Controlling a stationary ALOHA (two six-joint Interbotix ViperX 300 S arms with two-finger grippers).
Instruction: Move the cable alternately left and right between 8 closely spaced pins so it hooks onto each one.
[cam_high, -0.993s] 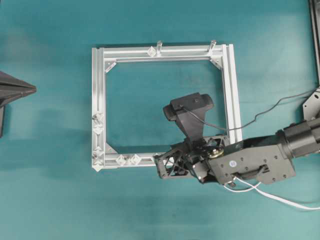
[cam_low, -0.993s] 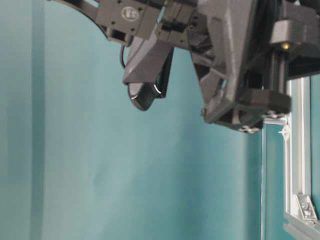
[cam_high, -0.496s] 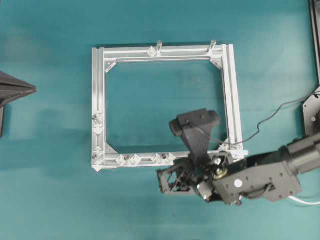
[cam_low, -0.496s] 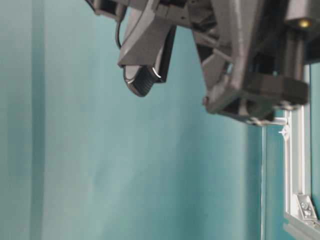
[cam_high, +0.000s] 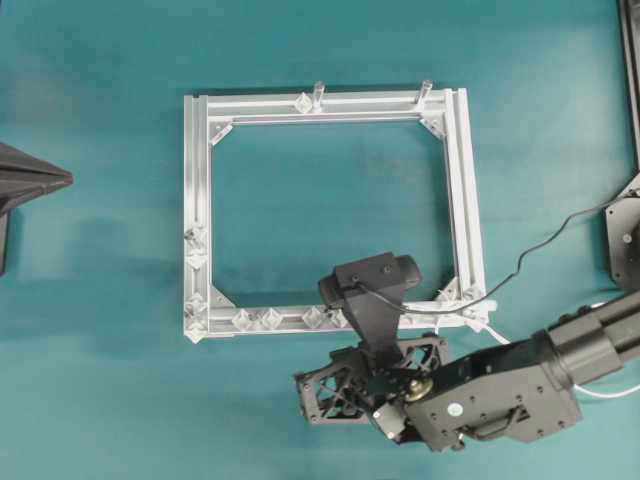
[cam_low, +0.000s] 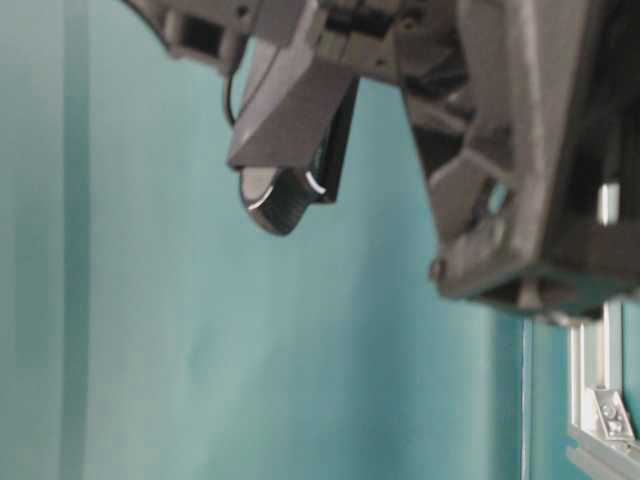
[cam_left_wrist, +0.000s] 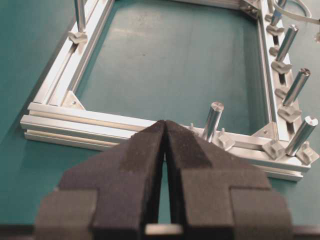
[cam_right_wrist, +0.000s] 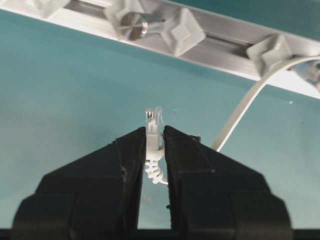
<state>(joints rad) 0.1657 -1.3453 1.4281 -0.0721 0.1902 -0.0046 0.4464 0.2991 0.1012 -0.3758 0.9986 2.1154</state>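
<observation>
Teal tabletop (cam_high: 100, 380) carries a square silver aluminium frame (cam_high: 196, 200) w/ small whitish diamond pins (cam_high: 256, 319) along its near rail and more up the left rail.

Right hand (cam_right_wrist: 155, 135) is clamped on the pale plug (cam_right_wrist: 153, 127) at the free end of the white cable (cam_right_wrist: 240, 117); plug tip pokes out past the fingertips (cam_right_wrist: 177, 145), upright between them. From the wrist view the hand sits just off the rail, on the tabletop side, not touching it. Cable runs from the grip up and right to the rail, curving round one diamond pin at the right end of that view; whether it's truly hooked there, can't tell.

Overhead: right arm (cam_high: 500, 385) lies below the frame's near-right corner, its wrist cam over the near rail. A bit of white cable shows by that corner (cam_high: 480, 322) and again right of the arm.

Left hand (cam_left_wrist: 165, 132) has pads pressed together, nothing between them, parked off the frame's outer edge w/ several upright metal posts (cam_left_wrist: 212, 120) beyond it. Overhead shows only a dark wedge of the left arm (cam_high: 30, 185) at the left edge, well apart from the frame.

Table-level view is partly blocked by blurry dark arm parts.
</observation>
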